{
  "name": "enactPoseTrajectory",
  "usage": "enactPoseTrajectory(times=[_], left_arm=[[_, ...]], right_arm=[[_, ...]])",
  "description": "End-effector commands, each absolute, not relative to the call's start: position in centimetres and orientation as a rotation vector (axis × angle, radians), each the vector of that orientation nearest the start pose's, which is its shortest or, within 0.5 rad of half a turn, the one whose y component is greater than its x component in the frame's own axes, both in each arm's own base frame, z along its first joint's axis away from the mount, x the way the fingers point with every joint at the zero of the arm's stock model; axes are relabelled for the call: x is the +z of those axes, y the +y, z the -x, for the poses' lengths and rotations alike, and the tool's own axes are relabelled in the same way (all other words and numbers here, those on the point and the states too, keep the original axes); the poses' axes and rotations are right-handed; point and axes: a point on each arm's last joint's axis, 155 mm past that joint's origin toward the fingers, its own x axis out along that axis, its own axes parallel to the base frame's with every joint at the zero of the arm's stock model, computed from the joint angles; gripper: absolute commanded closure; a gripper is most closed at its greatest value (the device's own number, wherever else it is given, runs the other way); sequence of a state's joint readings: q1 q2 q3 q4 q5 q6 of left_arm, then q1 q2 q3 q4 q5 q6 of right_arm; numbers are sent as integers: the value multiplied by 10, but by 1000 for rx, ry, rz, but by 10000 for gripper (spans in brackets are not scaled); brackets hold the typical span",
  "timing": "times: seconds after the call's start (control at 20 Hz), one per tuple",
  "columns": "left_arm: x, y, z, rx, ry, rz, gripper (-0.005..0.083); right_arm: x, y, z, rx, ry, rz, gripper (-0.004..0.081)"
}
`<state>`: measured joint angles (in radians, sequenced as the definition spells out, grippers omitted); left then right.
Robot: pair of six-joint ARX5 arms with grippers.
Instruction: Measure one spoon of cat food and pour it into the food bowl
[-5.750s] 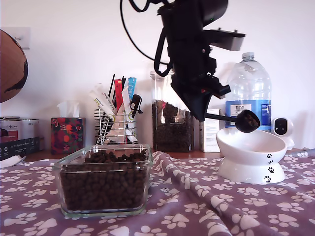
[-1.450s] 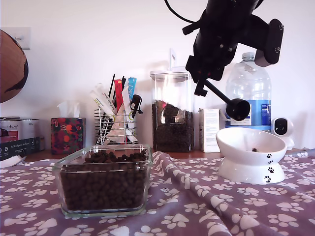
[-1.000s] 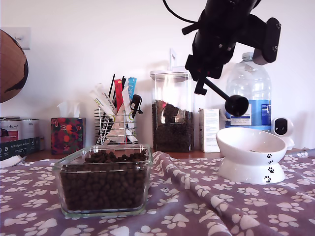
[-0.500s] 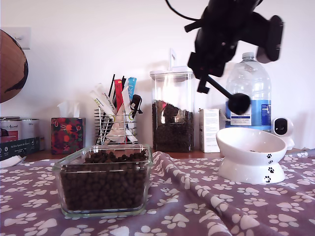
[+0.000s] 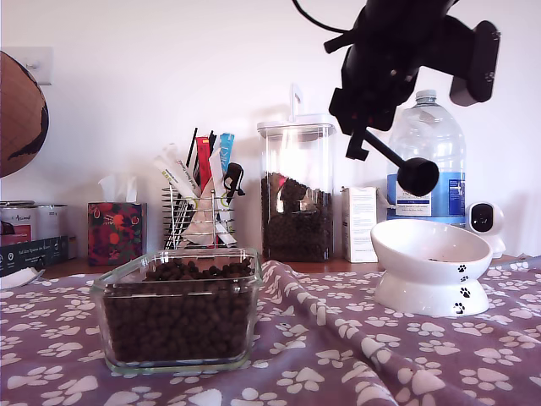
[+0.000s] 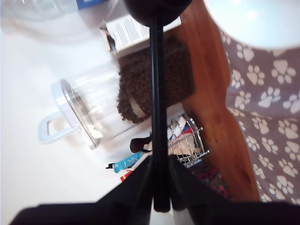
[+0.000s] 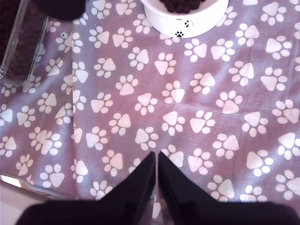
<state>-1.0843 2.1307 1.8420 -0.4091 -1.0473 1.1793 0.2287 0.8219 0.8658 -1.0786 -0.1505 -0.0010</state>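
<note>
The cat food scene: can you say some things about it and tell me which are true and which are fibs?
1. My first gripper holds the small black plastic spoon by its thin handle. True.
2. The spoon hangs above the white ceramic food bowl with paw prints. True.
3. The food bowl is empty. False: brown cat food lies in it.
4. My second gripper grips the square clear glass dish. False: it is shut on nothing, above the purple paw-print cloth.
5. The tall clear canister lies tipped over. False: it stands upright.
</note>
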Motion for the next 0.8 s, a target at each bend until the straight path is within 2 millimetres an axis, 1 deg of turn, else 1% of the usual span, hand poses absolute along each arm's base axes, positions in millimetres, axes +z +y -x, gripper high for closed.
enactPoseTrajectory(times=[0.0, 0.15, 0.25, 0.3, 0.4, 0.6, 0.75], left_arm=[[201, -404, -394, -246, 300, -1741, 795], [198, -397, -397, -241, 329, -1702, 795], [190, -389, -392, -265, 371, -1692, 795], [186, -385, -389, -295, 399, -1644, 795], [183, -383, -377, -373, 453, -1493, 795], [199, -373, -356, -496, 564, -1113, 795], [213, -364, -341, -580, 648, -886, 795]], right_arm=[[157, 76, -199, 351, 1023, 40, 770], [161, 77, -205, 356, 993, 45, 770], [164, 78, -209, 360, 975, 51, 770], [165, 78, -211, 362, 965, 55, 770], [168, 79, -215, 365, 941, 59, 770], [179, 82, -229, 383, 861, 89, 770], [199, 87, -250, 416, 729, 157, 783]])
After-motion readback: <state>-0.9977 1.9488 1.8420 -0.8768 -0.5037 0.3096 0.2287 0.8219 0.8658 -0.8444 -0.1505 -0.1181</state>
